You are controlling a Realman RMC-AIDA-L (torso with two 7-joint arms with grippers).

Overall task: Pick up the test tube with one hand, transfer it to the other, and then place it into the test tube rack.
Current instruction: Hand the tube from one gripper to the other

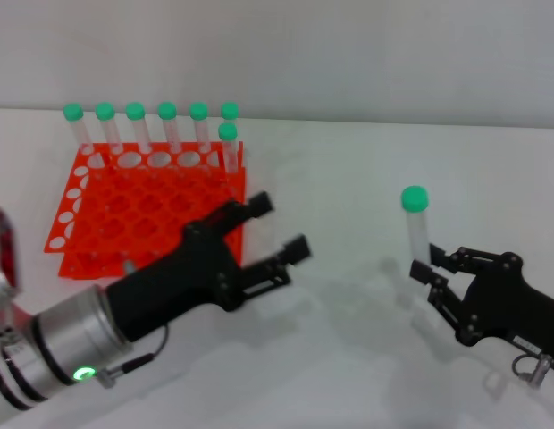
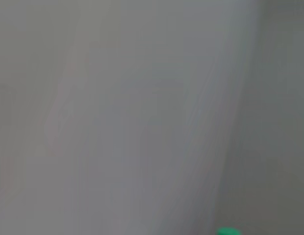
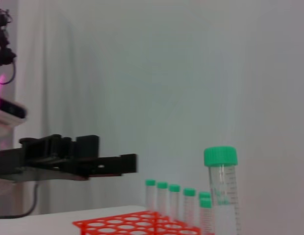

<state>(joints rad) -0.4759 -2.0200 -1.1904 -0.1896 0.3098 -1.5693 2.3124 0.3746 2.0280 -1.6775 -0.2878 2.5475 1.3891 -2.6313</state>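
head view looking down over rack (image 1: 152, 201), right wrist view low, level, sharing rack (image 3: 137, 223), left wrist view blank

The test tube (image 1: 418, 234) in the black right claw (image 1: 435, 273) is clear with a green cap. The black left claw (image 1: 279, 228), on a silver-grey arm with a green light, hangs beside the orange-red test tube rack (image 1: 125, 214), on a white bench (image 1: 348, 179).

test tube rack (image 1: 143, 210) far left on table (image 1: 348, 357), seven tubes (image 1: 167, 125) along its back edge
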